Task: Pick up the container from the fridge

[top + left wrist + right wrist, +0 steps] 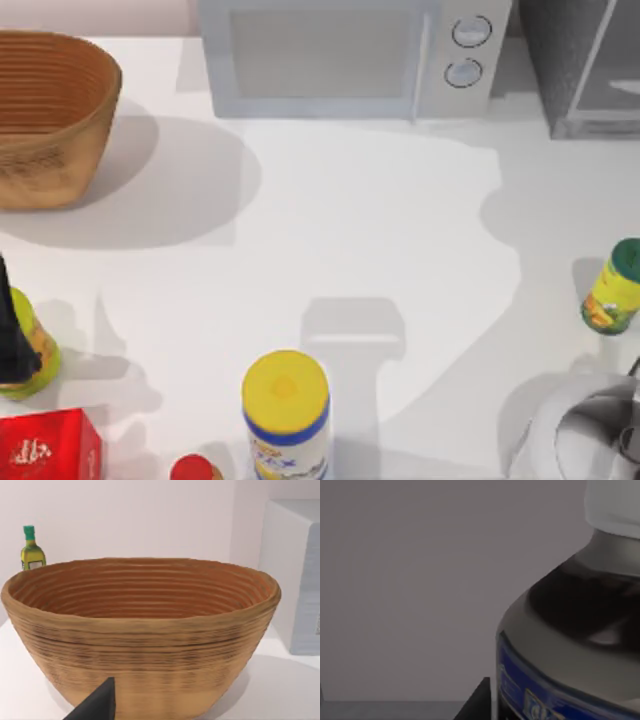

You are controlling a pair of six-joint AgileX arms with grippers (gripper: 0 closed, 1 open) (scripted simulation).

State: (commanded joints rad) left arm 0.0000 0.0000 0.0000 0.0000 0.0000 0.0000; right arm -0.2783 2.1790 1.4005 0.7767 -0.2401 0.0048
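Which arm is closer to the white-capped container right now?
Right. The right arm has the container close up just ahead of its wrist camera; the left arm sits at the table's left edge, facing the basket.

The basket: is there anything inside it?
Nothing shows inside the basket; from the left wrist view its ribbed inner wall is bare, but the near rim hides the bottom. Behind it stands a green-capped bottle.
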